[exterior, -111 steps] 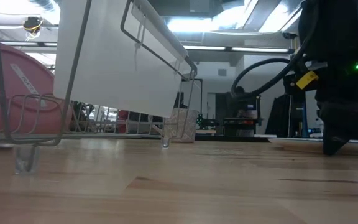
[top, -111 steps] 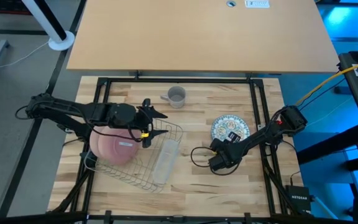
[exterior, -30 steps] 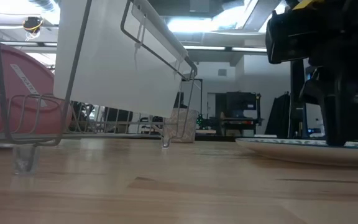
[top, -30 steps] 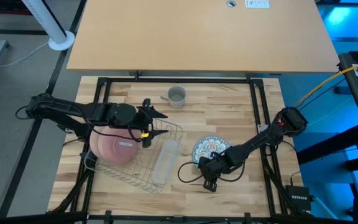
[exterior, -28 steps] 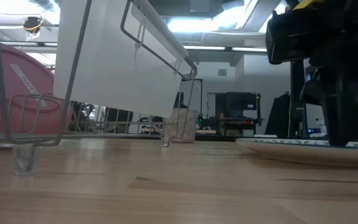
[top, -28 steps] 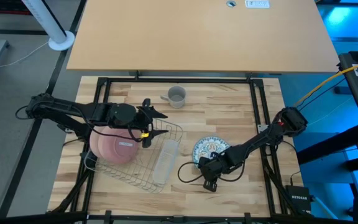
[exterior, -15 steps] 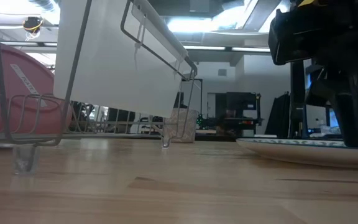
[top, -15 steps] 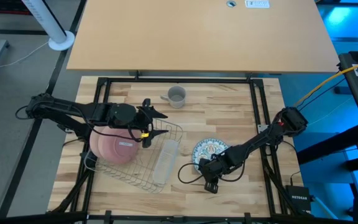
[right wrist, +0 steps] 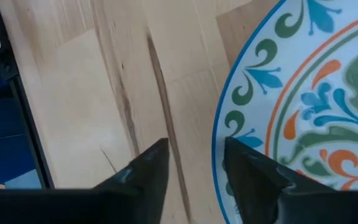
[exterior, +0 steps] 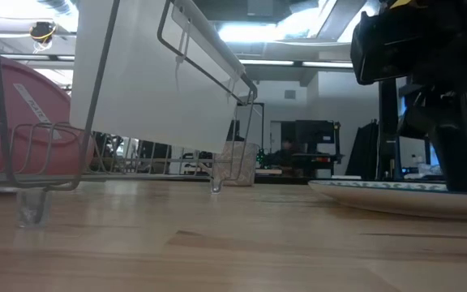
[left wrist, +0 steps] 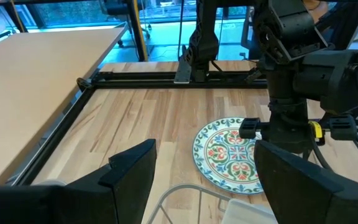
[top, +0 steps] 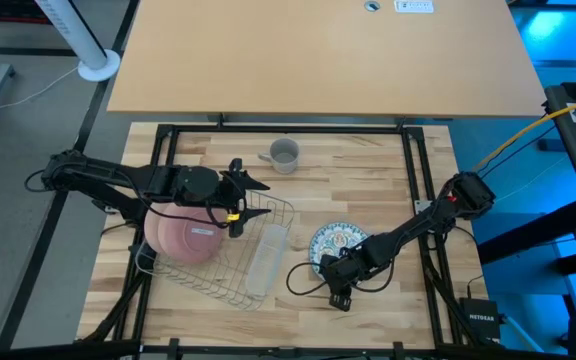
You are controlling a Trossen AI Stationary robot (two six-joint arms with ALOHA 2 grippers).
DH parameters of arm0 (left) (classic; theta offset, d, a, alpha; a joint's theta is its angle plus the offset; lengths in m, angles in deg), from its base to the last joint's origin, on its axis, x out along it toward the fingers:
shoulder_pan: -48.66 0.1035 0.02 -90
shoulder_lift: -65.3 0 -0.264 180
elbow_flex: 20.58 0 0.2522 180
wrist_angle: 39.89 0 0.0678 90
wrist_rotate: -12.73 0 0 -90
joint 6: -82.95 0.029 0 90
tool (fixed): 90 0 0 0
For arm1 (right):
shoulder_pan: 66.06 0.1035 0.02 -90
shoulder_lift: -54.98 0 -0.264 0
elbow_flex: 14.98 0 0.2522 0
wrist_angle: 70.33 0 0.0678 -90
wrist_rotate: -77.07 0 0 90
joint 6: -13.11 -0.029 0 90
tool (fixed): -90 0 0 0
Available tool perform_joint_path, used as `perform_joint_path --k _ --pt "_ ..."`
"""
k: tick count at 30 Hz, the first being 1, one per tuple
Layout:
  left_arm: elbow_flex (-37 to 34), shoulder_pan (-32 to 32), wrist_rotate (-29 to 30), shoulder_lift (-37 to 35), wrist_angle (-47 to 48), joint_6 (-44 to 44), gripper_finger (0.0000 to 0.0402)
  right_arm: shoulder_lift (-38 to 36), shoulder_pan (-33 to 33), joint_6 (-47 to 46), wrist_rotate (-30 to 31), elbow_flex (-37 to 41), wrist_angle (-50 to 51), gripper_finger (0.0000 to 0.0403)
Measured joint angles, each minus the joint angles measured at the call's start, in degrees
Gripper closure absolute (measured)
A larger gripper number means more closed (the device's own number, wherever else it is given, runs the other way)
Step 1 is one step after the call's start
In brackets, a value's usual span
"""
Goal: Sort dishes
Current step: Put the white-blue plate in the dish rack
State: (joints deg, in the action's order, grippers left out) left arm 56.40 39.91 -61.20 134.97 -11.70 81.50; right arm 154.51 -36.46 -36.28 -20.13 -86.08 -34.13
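A green-blue patterned plate lies flat, face up, on the wooden table right of the wire rack. My right gripper points steeply down at the plate's near rim, open. One finger stands over the plate and the other over the bare wood. Pink plates stand on edge in the rack's left part. My left gripper hangs open and empty above the rack, facing the patterned plate. My right gripper straddles the patterned plate's near rim from above, with the rim running between its parted fingers. The plate stays flat on the table. I cannot tell whether either finger touches it.
A grey mug stands at the table's far middle. A clear plastic holder sits in the rack's right part. A black frame borders the table. Bare wood lies between rack and plate and at the near edge.
Within the last second nothing has clearly moved. Against the oldest frames, the patterned plate has slid flat along the table toward the near edge and the rack, and my right gripper has gone the same way.
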Motion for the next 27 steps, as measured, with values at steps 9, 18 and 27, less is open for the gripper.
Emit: perform_joint_path --k 9,18,27 --pt "0.0 0.01 0.0 0.0 0.01 0.39 0.0141 0.01 0.04 -3.19 -2.15 0.0 -0.03 0.0208" --pt "0.0 0.0 -0.01 0.0 0.0 0.37 0.0141 0.02 0.07 -2.91 -4.94 0.0 0.0 0.0223" --pt "-0.01 0.0 0.0 0.0 0.0 0.39 0.0141 0.02 0.07 -2.83 2.58 0.0 0.09 0.0223"
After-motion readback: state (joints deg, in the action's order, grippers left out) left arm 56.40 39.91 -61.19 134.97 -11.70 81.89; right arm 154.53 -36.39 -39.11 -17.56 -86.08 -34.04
